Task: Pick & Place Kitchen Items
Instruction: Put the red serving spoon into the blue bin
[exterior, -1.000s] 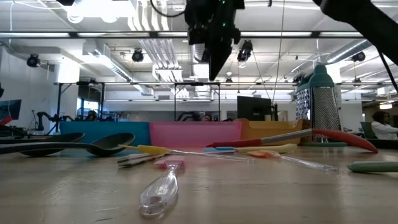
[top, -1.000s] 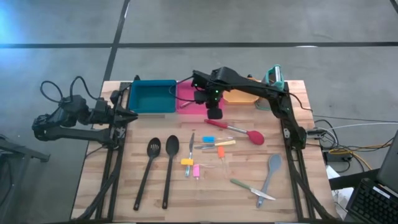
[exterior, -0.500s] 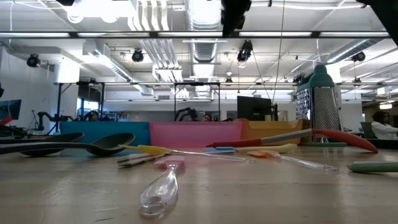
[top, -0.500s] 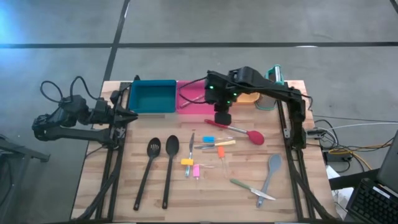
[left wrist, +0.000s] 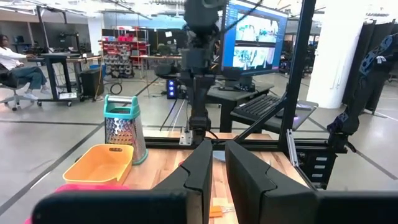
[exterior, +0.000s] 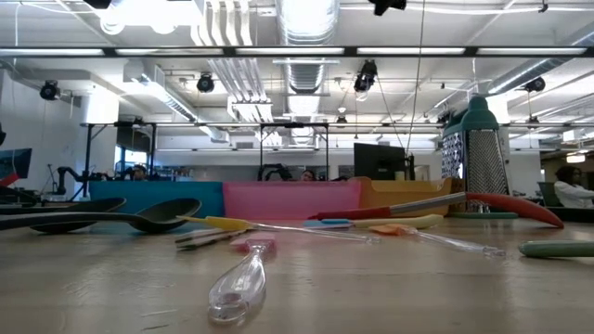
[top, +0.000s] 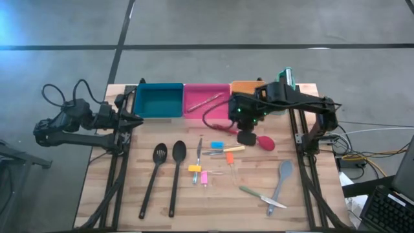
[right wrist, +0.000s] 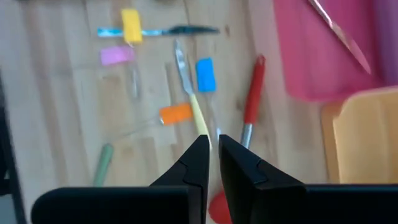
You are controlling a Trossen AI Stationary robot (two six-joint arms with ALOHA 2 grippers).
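Observation:
The kitchen items lie loose on the wooden table: two black spoons, a red-headed spoon, a grey spatula, a green-handled knife, and small pieces with blue, orange, yellow and pink handles. One metal utensil lies inside the pink bin. My right gripper hangs shut and empty, pointing down, high above the red spoon's handle. My left gripper waits shut at the table's left edge, pointing level.
A teal bin, the pink bin and an orange bin stand in a row along the far edge. A teal-and-white grater stands upright at the far right. Bare wood shows at the near left and near right.
My right gripper has gone from over the pink bin toward the table's right and near side and has risen, leaving the top of the low view. It has also rolled about its own axis. The utensils on the table have stayed put.

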